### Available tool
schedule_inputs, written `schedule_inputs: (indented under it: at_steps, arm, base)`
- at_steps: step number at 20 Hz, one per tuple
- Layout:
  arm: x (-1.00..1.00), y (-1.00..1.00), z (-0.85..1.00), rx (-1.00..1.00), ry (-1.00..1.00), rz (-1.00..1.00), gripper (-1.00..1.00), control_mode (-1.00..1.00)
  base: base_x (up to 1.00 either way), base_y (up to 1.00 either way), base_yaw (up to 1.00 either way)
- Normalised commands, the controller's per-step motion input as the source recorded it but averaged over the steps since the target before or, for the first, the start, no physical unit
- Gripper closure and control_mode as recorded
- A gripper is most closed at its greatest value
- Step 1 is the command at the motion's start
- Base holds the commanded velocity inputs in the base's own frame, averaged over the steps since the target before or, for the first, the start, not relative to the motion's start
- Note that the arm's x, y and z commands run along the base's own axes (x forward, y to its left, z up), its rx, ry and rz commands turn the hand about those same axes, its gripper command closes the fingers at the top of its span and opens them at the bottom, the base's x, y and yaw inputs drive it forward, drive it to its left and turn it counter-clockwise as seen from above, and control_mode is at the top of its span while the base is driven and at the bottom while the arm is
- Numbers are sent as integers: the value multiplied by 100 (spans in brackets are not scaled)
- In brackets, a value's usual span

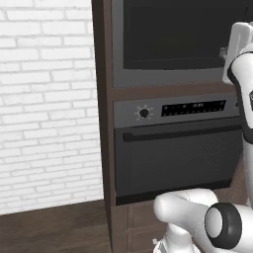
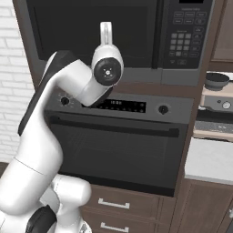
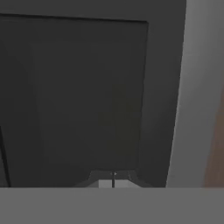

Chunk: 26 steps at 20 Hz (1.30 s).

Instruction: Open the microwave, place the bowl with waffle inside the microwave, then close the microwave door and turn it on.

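Observation:
The microwave (image 2: 136,41) sits high in a brown wood cabinet, with a keypad (image 2: 184,38) on its right side. The microwave door (image 1: 173,34), dark glass in a grey frame, is closed. My gripper (image 2: 106,27) is raised in front of the door glass, to the left of the keypad. In the hand view my gripper (image 3: 113,179) has its fingertips pressed together with nothing between them, close to the dark glass (image 3: 78,96) and near its grey border (image 3: 192,87). A dark round vessel (image 2: 216,81) stands at the far right. I cannot tell whether it is the bowl with waffle.
Below the microwave is an oven (image 2: 118,150) with round knobs (image 1: 144,112), a display strip (image 1: 193,107) and a bar handle (image 1: 178,132). Drawers (image 2: 113,203) lie under it. A white brick wall (image 1: 47,99) is on the left, and a pale counter (image 2: 211,159) is on the right.

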Motion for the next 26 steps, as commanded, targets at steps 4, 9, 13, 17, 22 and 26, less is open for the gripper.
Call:
schedule_inputs:
  at_steps: [4, 9, 13, 17, 22, 26]
  arm:
    - [-23, -37, 0, 0, 4, 0, 100, -100]
    - [-15, -48, 0, 0, 0, 2, 100, -100]
    - [-27, -60, 0, 0, 0, -8, 100, -100]
    - [-14, -76, -1, 0, 0, -16, 100, -100]
    - [-30, -78, -3, 0, -2, -11, 100, -100]
    - [-17, -62, -7, -1, 0, -3, 100, -100]
  base:
    - [0, 0, 0]
    - [0, 0, 0]
    - [0, 0, 0]
    - [0, 0, 0]
    - [0, 0, 0]
    - [0, 0, 0]
